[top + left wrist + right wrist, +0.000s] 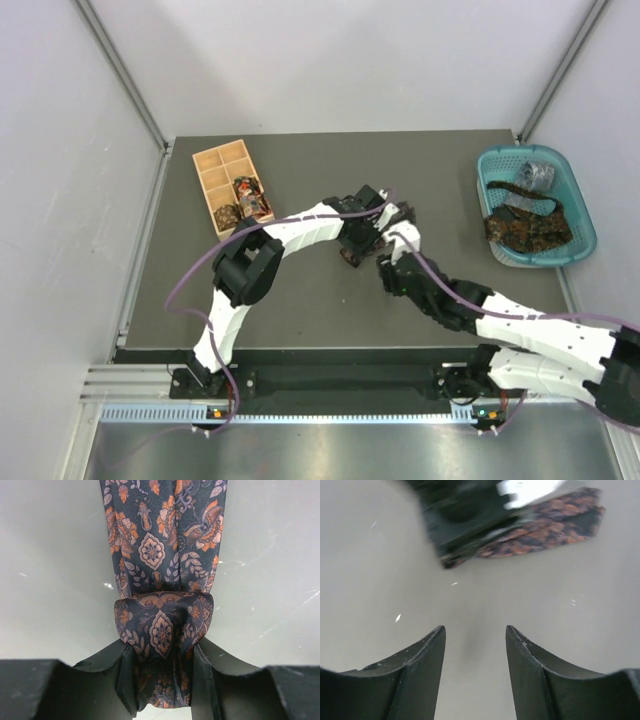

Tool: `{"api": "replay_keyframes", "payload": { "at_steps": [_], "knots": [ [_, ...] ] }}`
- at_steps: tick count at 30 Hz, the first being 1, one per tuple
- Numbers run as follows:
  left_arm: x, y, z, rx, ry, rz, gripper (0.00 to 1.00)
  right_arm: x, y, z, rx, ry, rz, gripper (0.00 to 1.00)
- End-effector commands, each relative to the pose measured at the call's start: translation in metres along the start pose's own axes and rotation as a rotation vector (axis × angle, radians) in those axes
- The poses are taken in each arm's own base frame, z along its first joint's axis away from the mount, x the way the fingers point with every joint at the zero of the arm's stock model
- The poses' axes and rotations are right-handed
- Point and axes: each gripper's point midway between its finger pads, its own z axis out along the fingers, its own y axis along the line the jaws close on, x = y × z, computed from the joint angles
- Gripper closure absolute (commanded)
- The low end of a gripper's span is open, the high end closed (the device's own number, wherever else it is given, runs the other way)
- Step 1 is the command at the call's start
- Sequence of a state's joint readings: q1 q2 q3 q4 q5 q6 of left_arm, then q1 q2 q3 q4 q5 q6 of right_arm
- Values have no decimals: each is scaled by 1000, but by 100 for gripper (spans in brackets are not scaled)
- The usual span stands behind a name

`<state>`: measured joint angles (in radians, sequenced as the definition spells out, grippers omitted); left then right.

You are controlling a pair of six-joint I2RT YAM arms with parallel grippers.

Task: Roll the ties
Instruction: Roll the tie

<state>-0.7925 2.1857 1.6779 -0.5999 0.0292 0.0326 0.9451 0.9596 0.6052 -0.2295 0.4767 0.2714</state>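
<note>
One dark navy paisley fabric necktie (162,550) lies on the grey tabletop (300,300), its folded end pinched by the black left gripper (160,672); the black right gripper (475,645) hangs spread, empty, nearby. Slack grip and that fold could spring open. No writing shows, though the right wrist view is blurred.

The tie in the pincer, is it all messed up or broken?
Not broken. The tie lies flat on the table, and its end is folded over into a small puffy bump, squeezed in the left pincer. That looks like the start of a roll, a bit crumpled but nothing torn or spilled.
</note>
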Motion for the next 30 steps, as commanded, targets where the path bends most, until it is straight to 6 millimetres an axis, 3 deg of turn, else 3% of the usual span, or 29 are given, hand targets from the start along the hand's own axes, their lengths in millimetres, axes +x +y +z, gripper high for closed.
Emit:
{"api": "replay_keyframes", "payload": {
  "at_steps": [1,5,10,11,12,14,15,17,19,20,21,23,30],
  "knots": [
    [96,22,16,-50,347,-13,60,-17,23,-4,8,-27,-128,48],
    [99,17,7,-30,366,-29,60,-16,56,-4,17,-28,-268,47],
    [111,15,0,-28,436,-41,62,-9,93,15,90,38,-492,46],
    [113,15,-2,-29,445,-46,62,-19,103,17,99,28,-501,46],
    [112,15,-2,-29,450,-49,62,-6,101,27,150,74,-574,46],
    [115,15,-6,-31,471,-50,62,-17,111,36,187,72,-611,45],
    [114,16,-7,-33,473,-51,62,-8,112,47,230,100,-666,43],
    [117,15,-10,-29,497,-52,62,-18,119,56,265,110,-713,43],
    [116,15,-13,-35,514,-59,62,-8,116,71,329,161,-813,41],
    [117,15,-14,-37,525,-62,62,-17,123,76,344,149,-815,41],
    [120,14,-17,-30,540,-62,62,-8,123,85,379,169,-865,39],
    [123,13,-20,-28,560,-67,62,-15,122,94,420,191,-889,38],
    [137,12,-27,-49,661,-103,62,-4,104,119,538,262,-970,37]
  ]
}}
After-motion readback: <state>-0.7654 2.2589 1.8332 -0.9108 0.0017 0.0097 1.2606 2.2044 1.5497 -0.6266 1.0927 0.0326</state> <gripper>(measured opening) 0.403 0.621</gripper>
